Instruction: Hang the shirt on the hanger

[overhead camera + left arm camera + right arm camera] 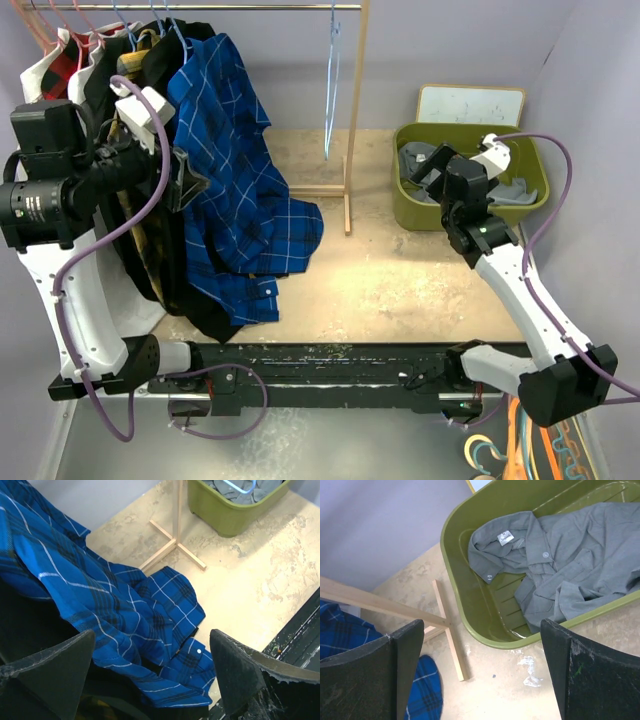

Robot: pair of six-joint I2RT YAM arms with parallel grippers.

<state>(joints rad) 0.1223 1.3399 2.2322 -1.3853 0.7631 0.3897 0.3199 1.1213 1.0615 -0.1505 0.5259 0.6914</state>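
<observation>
Shirt below wide-open, empty right hand

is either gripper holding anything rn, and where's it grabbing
Nothing is held. The left gripper and the right gripper are both open with nothing between their fingers. The grey shirt lies loose in the green bin.

1 overhead, 2 close wrist views share tub
</observation>
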